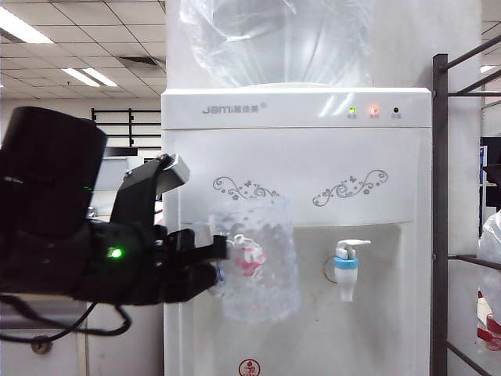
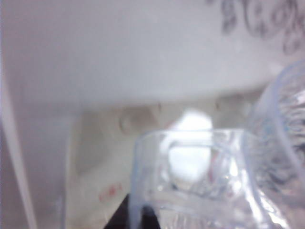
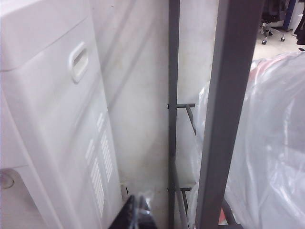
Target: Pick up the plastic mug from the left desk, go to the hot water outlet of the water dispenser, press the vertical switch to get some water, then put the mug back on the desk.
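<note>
Mug (image 1: 262, 262) of clear plastic is gripped by the left claw (image 1: 213, 262) in front of the red tap (image 1: 249, 257) of the water dispenser (image 1: 313, 157). Right claw (image 3: 136, 214) is beside a metal rack (image 3: 174, 95); it is shut and empty.

A: What is the plastic mug (image 1: 254, 258) hiding?
B: It is covering the hot water outlet (image 1: 249, 257), which is showing only as a blur of red through the dimpled wall.

A: And the right gripper (image 3: 136, 214)?
B: The picture's edge is cutting it off, but its jaws are staying shut on nothing.
</note>
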